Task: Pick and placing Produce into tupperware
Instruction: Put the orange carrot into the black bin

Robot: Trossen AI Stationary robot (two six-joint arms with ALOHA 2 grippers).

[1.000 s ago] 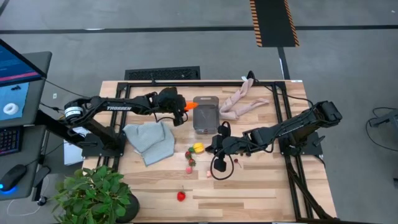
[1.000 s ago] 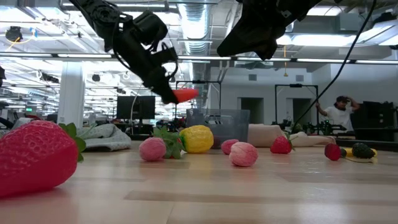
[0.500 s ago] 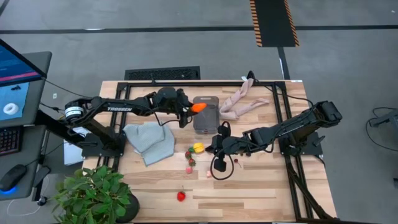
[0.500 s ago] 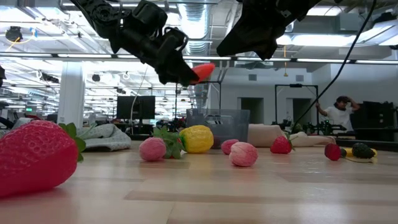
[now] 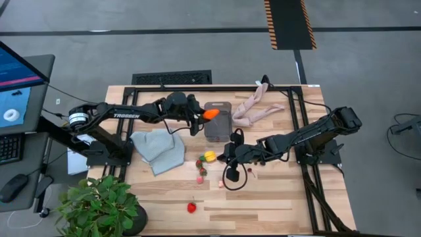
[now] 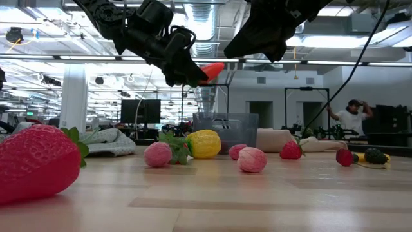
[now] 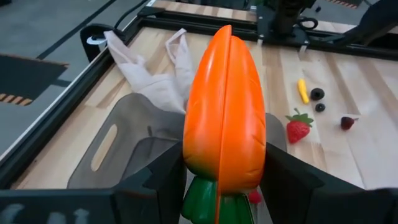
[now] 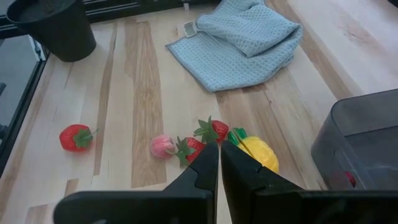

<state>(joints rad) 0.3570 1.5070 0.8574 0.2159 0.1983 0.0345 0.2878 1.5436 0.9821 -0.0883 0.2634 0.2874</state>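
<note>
left gripper (image 7: 225,205): jaws part-spread, pinching the orange plastic toy carrot with green top (image 7: 225,112) by its green end, held in the air at the near rim of the clear-greyish rectangular plastic tub (image 5: 218,120). white lettering "trossen" is readable on the left arm (image 5: 125,115). right gripper (image 8: 219,163): jaws pressed together, holding nothing, hovering above the yellow toy lemon (image 8: 260,153) and red toy strawberries (image 8: 216,130) on the wooden table (image 5: 276,204).
</note>
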